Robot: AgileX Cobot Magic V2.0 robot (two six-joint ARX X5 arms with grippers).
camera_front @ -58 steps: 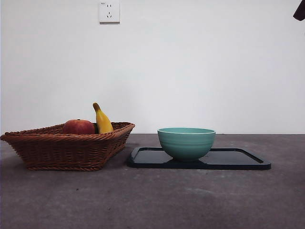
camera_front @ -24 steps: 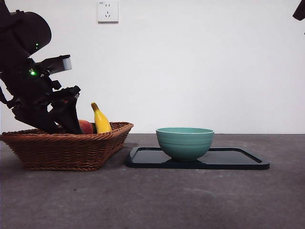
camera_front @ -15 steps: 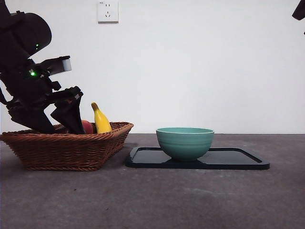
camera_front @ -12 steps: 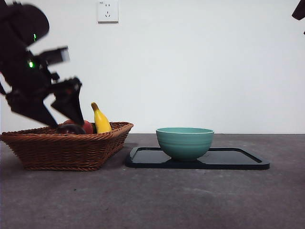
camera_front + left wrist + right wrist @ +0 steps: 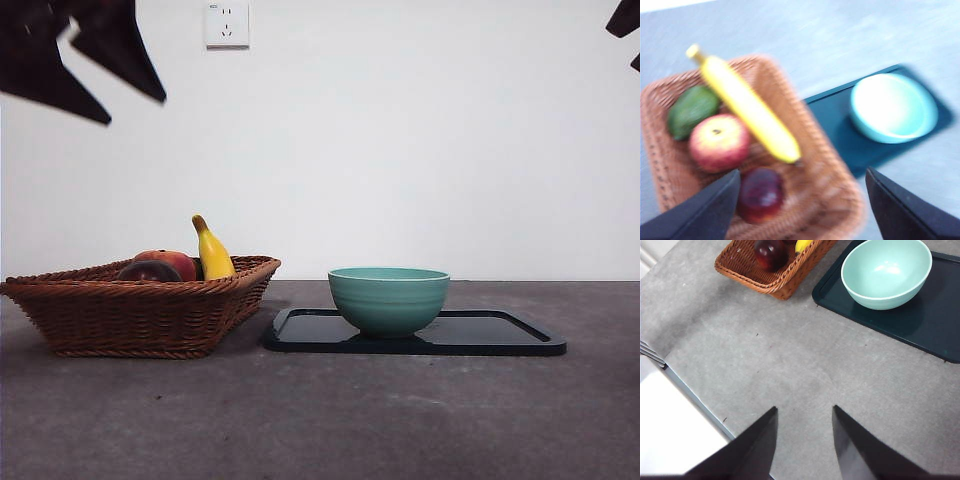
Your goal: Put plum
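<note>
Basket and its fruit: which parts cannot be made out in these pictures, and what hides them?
- Front view: the basket wall hides the lower part of the plum, apple and banana; only a dark sliver of the green fruit shows.
- Left wrist view: motion blur smears everything; the green fruit cannot be identified; the left gripper covers the basket's near corner.
- Right wrist view: the picture's edge cuts off most of the basket; only the plum, a banana tip and a sliver of the apple show.
</note>
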